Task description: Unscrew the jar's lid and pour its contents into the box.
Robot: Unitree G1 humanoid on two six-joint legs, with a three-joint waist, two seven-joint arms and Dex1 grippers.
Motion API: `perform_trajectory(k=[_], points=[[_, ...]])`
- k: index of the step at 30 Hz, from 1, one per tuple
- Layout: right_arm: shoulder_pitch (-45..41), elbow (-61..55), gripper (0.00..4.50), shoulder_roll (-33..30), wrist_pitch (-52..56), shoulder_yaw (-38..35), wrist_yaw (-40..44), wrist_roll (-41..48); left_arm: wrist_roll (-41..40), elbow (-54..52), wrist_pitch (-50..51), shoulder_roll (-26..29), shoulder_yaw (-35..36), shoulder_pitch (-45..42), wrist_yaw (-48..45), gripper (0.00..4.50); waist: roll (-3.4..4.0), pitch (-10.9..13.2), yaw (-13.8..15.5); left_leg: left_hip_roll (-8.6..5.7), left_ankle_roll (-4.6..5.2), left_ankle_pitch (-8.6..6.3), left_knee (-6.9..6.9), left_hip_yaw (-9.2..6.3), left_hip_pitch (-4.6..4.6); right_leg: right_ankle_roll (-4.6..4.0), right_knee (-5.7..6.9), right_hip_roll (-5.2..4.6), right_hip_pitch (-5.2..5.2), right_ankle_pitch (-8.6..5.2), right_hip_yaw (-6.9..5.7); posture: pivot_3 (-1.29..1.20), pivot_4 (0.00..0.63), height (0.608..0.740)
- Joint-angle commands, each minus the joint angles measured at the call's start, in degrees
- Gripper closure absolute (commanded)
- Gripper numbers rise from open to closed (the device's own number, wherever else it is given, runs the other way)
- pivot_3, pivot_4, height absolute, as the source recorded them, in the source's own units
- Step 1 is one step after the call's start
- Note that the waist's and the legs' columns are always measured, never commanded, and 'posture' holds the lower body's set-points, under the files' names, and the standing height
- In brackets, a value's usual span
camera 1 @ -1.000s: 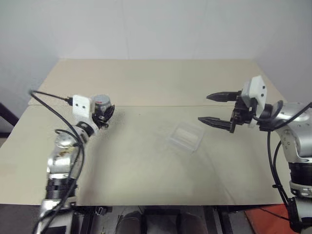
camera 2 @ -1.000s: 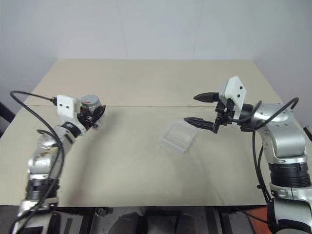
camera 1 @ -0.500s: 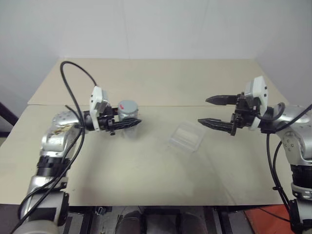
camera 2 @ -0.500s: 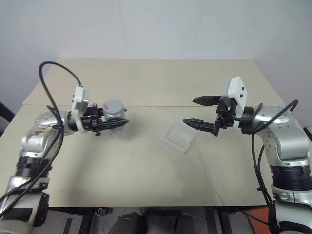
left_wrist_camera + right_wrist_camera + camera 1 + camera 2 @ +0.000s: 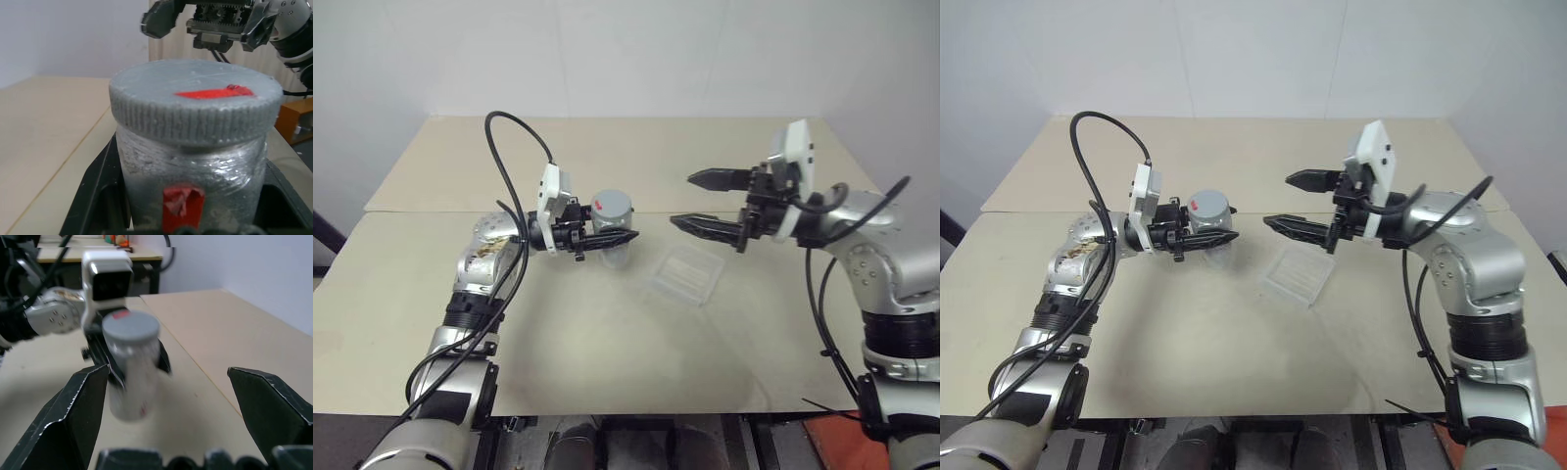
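My left gripper (image 5: 609, 239) is shut on the jar (image 5: 615, 245), holding it upright above the table, left of centre. The jar is a clear cylinder wrapped in film, with a red patch on its side (image 5: 182, 201). Its grey ribbed lid (image 5: 195, 105) sits on top and carries a red strip. My right gripper (image 5: 683, 201) stands open and level, pointing at the jar from the right, with its fingertips a short way off the lid. In the right wrist view the jar (image 5: 129, 382) stands between the two black fingers (image 5: 73, 416), farther out. The clear shallow box (image 5: 685, 274) lies on the table below the right gripper.
The beige table (image 5: 607, 343) has a seam running across its middle. A black cable (image 5: 514, 147) loops above my left arm. The table's far half and the near strip in front of the box are bare.
My left arm has swung the jar to the right, from the table's left side toward the middle. The right gripper has moved left and slightly up toward the jar, still open.
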Motion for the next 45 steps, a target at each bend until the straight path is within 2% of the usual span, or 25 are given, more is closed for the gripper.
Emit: perform_trajectory(k=[1,6,13,20,30,45], points=[[-3.0,-0.3,0.0,2.7,0.6,1.1,-2.6,-0.6,-0.2,-1.5,-0.9,-0.1,0.3,-1.6,-1.0,2.38,0.0,0.0,0.0,-0.01,0.0,0.01,0.02,0.0,-0.09,0.0,0.04,0.0,-0.12,0.0,0.0,0.0,0.15,0.74],[-4.0,-0.3,0.0,5.7,0.4,3.4,-3.9,-1.8,-0.1,-2.9,-0.8,1.2,0.0,-0.5,-3.1,2.38,0.0,0.0,0.0,-0.05,-0.03,0.03,0.05,0.0,-0.34,0.0,0.14,0.0,-0.4,0.0,-0.05,0.0,0.15,0.74],[-5.5,0.3,0.0,8.5,-0.1,4.8,-3.8,-2.4,0.0,-3.0,-1.6,0.2,-0.3,-0.5,-3.9,2.38,0.01,0.0,-0.5,-0.05,-0.07,0.05,0.07,0.0,-0.34,0.0,0.19,0.02,-0.41,0.0,-0.06,0.0,0.15,0.74],[-5.5,-1.6,0.0,9.2,0.6,5.6,-4.1,-2.3,0.6,-1.2,-2.3,-1.4,-0.5,-1.7,-3.8,2.38,0.01,0.0,-0.8,-0.05,-0.07,0.05,0.07,-0.01,-0.32,0.0,0.21,0.02,-0.41,0.0,-0.07,0.0,0.15,0.74],[-4.6,-1.4,0.0,11.2,0.1,7.9,-4.9,-4.3,0.9,0.5,-2.1,-1.1,-0.2,-3.4,-4.8,2.38,0.01,0.0,-1.1,-0.06,-0.08,0.06,0.07,-0.02,-0.29,0.0,0.31,0.02,-0.42,0.0,-0.06,0.0,0.15,0.74],[-4.7,-0.6,0.0,11.6,0.8,7.3,-4.3,-4.6,0.8,-0.4,-1.8,-0.9,-0.2,-2.6,-5.3,2.38,0.01,0.0,-1.2,-0.06,-0.09,0.06,0.08,-0.01,-0.27,0.0,0.38,0.02,-0.44,0.0,-0.06,0.0,0.15,0.74]])
